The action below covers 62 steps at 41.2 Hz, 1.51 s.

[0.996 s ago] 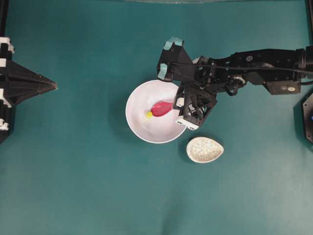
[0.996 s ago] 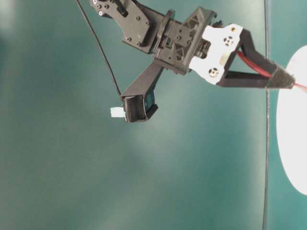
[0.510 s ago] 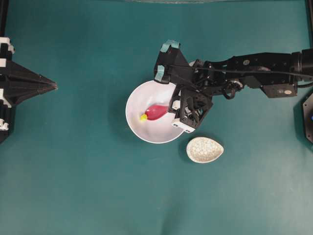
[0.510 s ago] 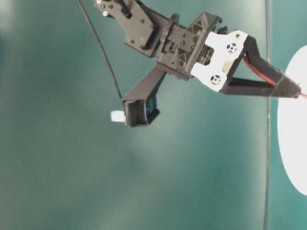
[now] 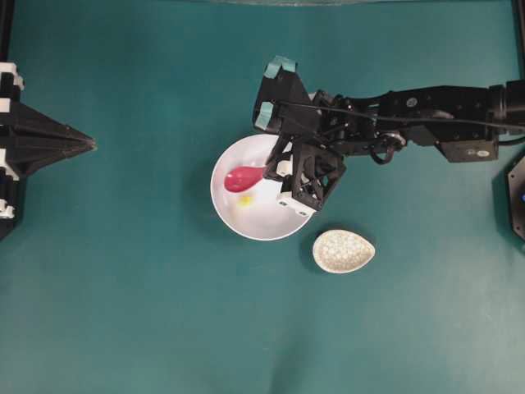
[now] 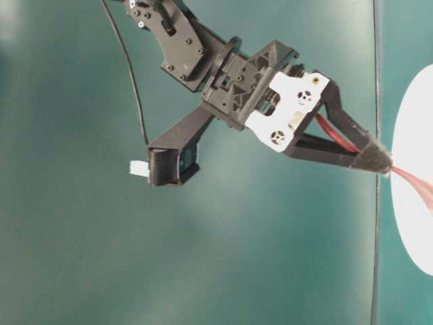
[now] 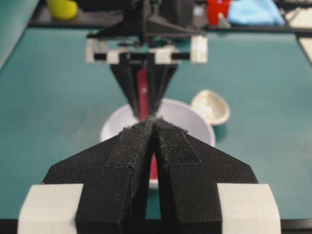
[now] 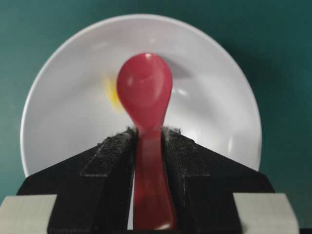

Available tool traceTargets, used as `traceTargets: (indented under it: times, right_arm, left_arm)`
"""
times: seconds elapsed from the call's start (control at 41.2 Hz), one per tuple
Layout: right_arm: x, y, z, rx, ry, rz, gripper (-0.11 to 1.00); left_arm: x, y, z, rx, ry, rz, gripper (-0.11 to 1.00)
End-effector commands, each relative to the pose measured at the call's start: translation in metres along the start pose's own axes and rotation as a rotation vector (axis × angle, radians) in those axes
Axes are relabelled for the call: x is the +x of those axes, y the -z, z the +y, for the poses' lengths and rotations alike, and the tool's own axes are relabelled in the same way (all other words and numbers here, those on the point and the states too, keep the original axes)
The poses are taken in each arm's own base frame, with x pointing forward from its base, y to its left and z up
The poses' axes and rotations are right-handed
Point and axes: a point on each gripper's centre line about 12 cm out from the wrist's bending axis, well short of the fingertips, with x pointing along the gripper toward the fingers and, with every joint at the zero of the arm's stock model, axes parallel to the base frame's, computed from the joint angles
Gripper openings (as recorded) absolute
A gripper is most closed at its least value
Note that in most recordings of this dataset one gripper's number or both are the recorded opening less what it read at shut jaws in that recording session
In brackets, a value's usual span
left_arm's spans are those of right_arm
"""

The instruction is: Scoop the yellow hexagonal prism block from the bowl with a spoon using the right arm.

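Note:
The white bowl (image 5: 271, 222) sits mid-table. My right gripper (image 5: 269, 171), with teal tape, is shut on the handle of the pink-red spoon (image 5: 240, 177), whose scoop hangs over the bowl's left half. The yellow block (image 5: 245, 199) lies on the bowl floor just beside the scoop, not in it. In the right wrist view the pads (image 8: 109, 151) clamp the spoon (image 8: 145, 90) over the bowl (image 8: 219, 97); the block (image 8: 112, 93) peeks out left of the scoop. My left gripper (image 5: 90, 145) is shut and empty at the far left, pointing at the bowl (image 7: 195, 119).
A small speckled oval spoon rest (image 5: 344, 250) lies just right of and below the bowl; it also shows in the left wrist view (image 7: 210, 106). Bare teal table surrounds the dishes. The right arm (image 5: 426, 111) stretches in from the right edge.
My right gripper has moved left with the spoon. The scoop pushed the block slightly left, then passed it; the block now lies on the bowl floor beside the scoop. The left arm is still.

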Motion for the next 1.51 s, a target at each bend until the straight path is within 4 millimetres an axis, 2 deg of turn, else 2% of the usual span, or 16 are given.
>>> traceTargets:
  times: [0.0,0.267,0.559,0.704,1.069,1.312,1.482]
  right_arm:
    - [-0.022,-0.022,0.007,-0.011,-0.019,-0.085,0.25]
    - [-0.036,-0.027,0.009,-0.018,-0.024,-0.101,0.25]
    - [-0.074,-0.031,0.015,-0.040,-0.034,-0.097,0.25]
    - [-0.088,-0.026,0.015,-0.040,-0.037,-0.076,0.25]
    - [-0.093,-0.002,0.012,-0.037,-0.025,0.055,0.25]
    - [-0.084,0.015,0.008,0.045,-0.006,0.160,0.25]
    - [-0.078,0.018,0.007,0.086,0.004,0.192,0.25]
  left_arm:
    - [0.001,-0.009,0.001,0.003,-0.003,-0.023,0.01]
    - [0.001,-0.009,0.001,0.003,-0.003,-0.023,0.01]
    - [0.001,-0.009,0.001,0.003,-0.003,-0.023,0.01]
    - [0.001,-0.009,0.001,0.003,-0.003,-0.021,0.01]
    - [0.001,-0.008,0.001,0.003,-0.003,-0.021,0.01]
    - [0.001,-0.008,0.001,0.003,-0.003,-0.021,0.01]
    - [0.001,-0.009,0.001,0.003,-0.003,-0.023,0.01]
